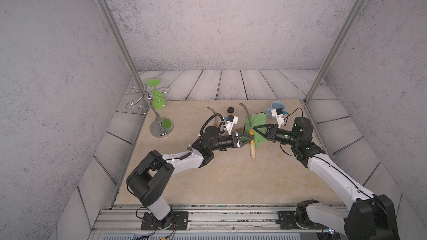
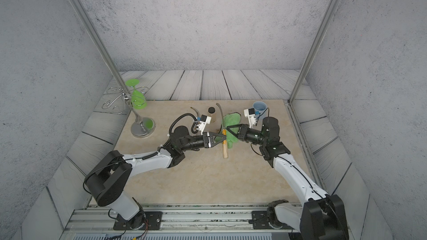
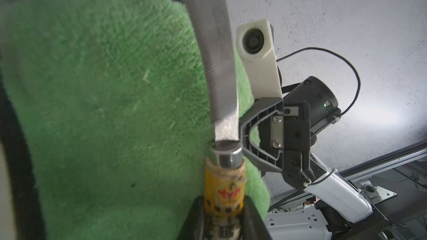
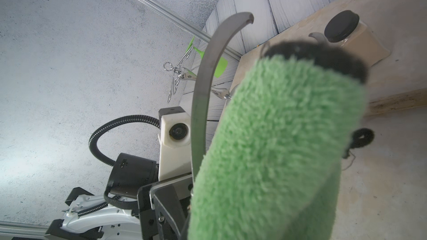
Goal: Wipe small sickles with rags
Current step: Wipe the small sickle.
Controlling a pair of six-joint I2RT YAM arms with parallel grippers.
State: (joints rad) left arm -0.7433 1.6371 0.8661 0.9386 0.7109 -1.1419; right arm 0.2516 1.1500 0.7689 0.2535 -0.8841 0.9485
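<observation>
My left gripper [image 1: 251, 137] [image 2: 224, 136] is shut on a small sickle's pale wooden handle [image 1: 252, 149], at its yellow label [image 3: 223, 188]. The curved grey blade [image 1: 246, 115] [image 3: 219, 65] [image 4: 203, 102] points toward the back wall. The green fluffy rag [image 1: 258, 123] [image 2: 232, 121] [image 3: 104, 88] [image 4: 277, 146] stands up against the blade's far side. My right gripper [image 1: 254, 127] [image 2: 227, 127] is shut on the rag, its tips next to the blade's base. The rag hides the right jaws in the right wrist view. A second small sickle [image 1: 213, 111] [image 2: 196, 110] lies behind my left wrist.
A jar with a black lid [image 1: 230, 110] [image 4: 342, 26] stands behind the sickles, and a blue cup [image 1: 277, 107] sits at the back right. A chrome stand with a hanging green goblet [image 1: 159, 102] is at the back left. The beige mat [image 1: 231, 181] lies in front.
</observation>
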